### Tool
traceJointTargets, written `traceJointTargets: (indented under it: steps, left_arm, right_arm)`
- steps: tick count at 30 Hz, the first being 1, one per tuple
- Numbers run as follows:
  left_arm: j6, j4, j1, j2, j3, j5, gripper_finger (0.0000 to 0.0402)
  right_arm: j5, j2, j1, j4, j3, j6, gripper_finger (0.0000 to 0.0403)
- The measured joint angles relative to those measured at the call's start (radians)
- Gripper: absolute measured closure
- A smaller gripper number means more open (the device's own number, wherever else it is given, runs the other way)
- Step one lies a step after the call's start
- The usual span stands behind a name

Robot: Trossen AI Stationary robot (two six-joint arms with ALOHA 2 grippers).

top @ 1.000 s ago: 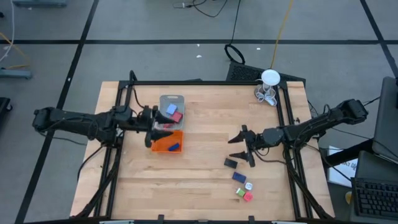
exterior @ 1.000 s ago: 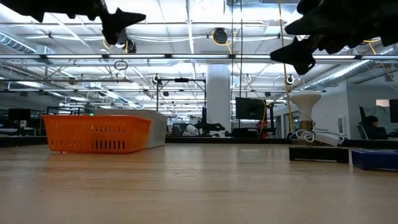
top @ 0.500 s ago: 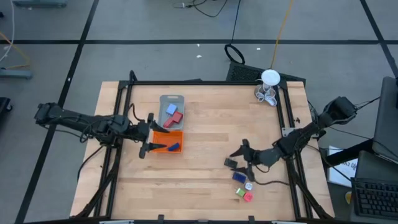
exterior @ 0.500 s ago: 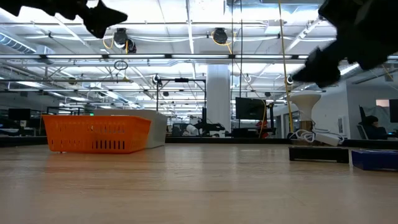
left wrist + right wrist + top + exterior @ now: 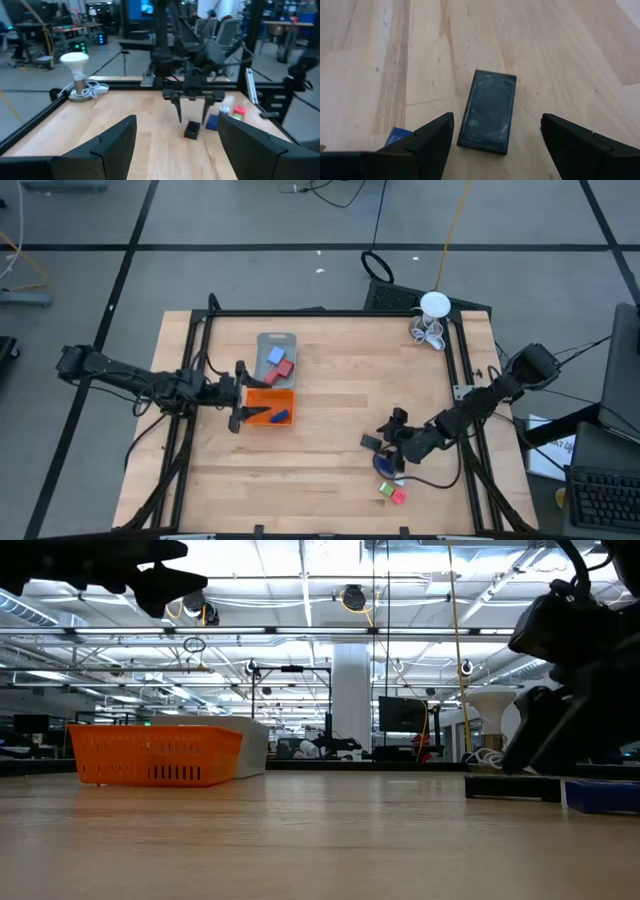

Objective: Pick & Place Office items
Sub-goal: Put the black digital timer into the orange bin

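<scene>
Wooden tabletop framed by black rails, wide bare strip across the middle between the two arms, more open wood along the near edge. Left hand hangs above the left end of the orange tray, fingers spread wide, nothing between them. Grey tray touches the orange one on its far side and holds a blue block and a red block; the orange tray holds a blue piece. Right hand is low over the right-front part of the tabletop, fingers wide apart straddling a flat black rectangular block, not touching it; the block lies flat, its top scuffed and dusty. Just beside it toward the near edge sits a blue block, then a small cluster of green, white and pink-red pieces close to the front-right rail. White round thing with wire loops stands at the far right corner, well apart from everything else.
</scene>
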Motion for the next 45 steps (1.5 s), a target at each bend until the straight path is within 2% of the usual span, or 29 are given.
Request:
traceJointTargets:
  steps: [9,19,27,31,45]
  left_arm:
    - [-0.016,0.015,0.001,0.000,-0.002,-0.029,0.0128]
    - [-0.016,0.014,0.001,0.001,-0.002,-0.029,0.0128]
    - [-0.016,0.013,0.000,0.001,-0.002,-0.029,0.0128]
    - [-0.016,0.012,0.000,0.001,-0.002,-0.029,0.0128]
    - [-0.016,0.010,0.001,0.001,-0.002,-0.029,0.0128]
  right_arm:
    - [-0.025,0.070,0.016,0.016,0.001,-0.021,0.0117]
    - [-0.030,0.070,-0.023,0.021,0.002,-0.073,0.0121]
    - [-0.033,0.071,-0.079,0.027,0.002,-0.073,0.0156]
    - [-0.071,0.070,-0.096,0.029,0.002,-0.081,0.0176]
    - [-0.080,0.070,-0.097,0.031,0.001,-0.123,0.0239]
